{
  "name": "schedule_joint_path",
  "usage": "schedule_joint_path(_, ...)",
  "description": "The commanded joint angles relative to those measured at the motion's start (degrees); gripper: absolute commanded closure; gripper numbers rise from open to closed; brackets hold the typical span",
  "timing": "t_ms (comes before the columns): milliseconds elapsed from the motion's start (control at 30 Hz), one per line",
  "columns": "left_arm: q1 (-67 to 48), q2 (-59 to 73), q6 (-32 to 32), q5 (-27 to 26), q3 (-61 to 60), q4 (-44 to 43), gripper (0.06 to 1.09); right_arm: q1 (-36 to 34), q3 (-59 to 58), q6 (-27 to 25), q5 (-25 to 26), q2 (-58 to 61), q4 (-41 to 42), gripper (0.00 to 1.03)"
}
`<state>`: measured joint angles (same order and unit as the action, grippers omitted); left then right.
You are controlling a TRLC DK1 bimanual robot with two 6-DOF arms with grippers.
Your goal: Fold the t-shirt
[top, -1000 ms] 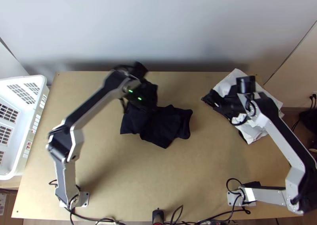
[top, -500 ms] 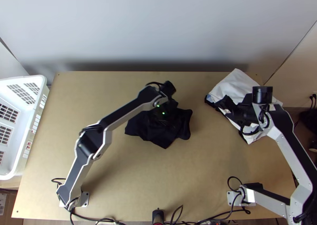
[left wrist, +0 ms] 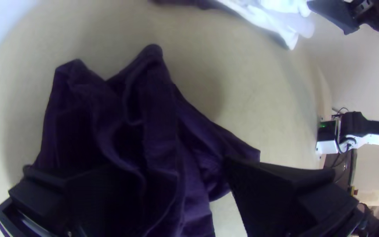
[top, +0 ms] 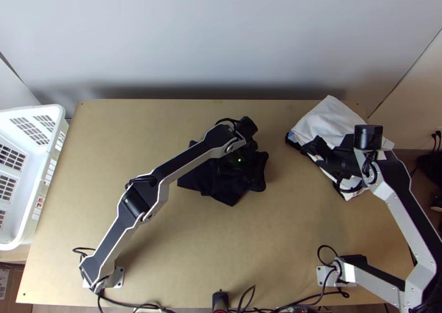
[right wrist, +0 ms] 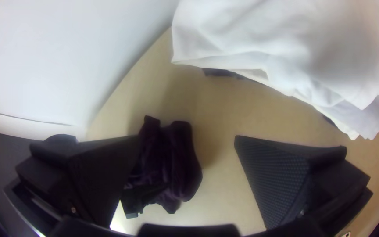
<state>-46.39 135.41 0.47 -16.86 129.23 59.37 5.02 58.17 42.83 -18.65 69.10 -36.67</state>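
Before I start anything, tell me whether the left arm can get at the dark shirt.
Very likely yes: the left tool is open directly above the dark shirt, with nothing seen between them, and the right tool is off by the white cloth, out of its way.

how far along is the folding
Done: nothing clearly; the dark shirt lies bunched, without neat folds. In hand: the left gripper is over it, jaws apart; the right gripper, by the white cloth, is open too. Left: probably flattening, then folding.

The dark t-shirt (top: 221, 190) lies bunched on the wooden table (top: 232, 241).
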Motion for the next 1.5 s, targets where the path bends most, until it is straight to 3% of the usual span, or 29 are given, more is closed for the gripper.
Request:
schedule_joint_path(0, 0.3, -2.5, -2.9, -0.3, 1.1, -5.2, 0.1, 0.3, -0.3, 0.2, -0.1, 0.4, 1.2, 0.06)
schedule_joint_path(167, 2.2, -4.5, -9.9, -3.4, 1.3, -9.1, 0.1, 1.0, -0.6, 0.3, -0.1, 0.9, 1.5, 0.06)
schedule_joint_path(433, 4.1, -8.1, -13.9, -5.4, 1.3, -11.2, 0.1, 2.5, -1.2, 0.7, -0.1, 1.3, 2.3, 0.06)
schedule_joint_path(533, 6.1, -9.8, -13.9, -5.5, 1.3, -9.5, 0.1, 4.3, 0.2, 3.7, -0.2, 3.1, 2.7, 0.06)
schedule_joint_path(733, 14.6, -13.6, -3.8, -2.1, -2.1, 4.2, 0.1, 18.2, 9.2, 4.9, -2.1, 9.7, -2.3, 0.06)
schedule_joint_path(867, 22.0, -16.2, 4.3, 6.6, -7.8, 10.1, 0.1, 28.6, 19.4, 4.8, -5.5, 18.4, -7.6, 0.06)
schedule_joint_path(967, 26.9, -19.2, 8.6, 8.7, -14.5, 9.0, 0.1, 34.6, 27.2, 3.2, -5.8, 25.6, -9.6, 0.06)
schedule_joint_path(1100, 31.9, -22.1, 12.4, 8.7, -25.1, 0.7, 0.1, 39.0, 39.9, 2.2, -8.9, 36.5, -12.7, 0.06)
schedule_joint_path(1467, 35.4, -23.2, 13.1, 8.4, -31.6, -7.3, 0.11, 41.7, 64.7, 1.6, -9.4, 55.7, -20.0, 0.06)
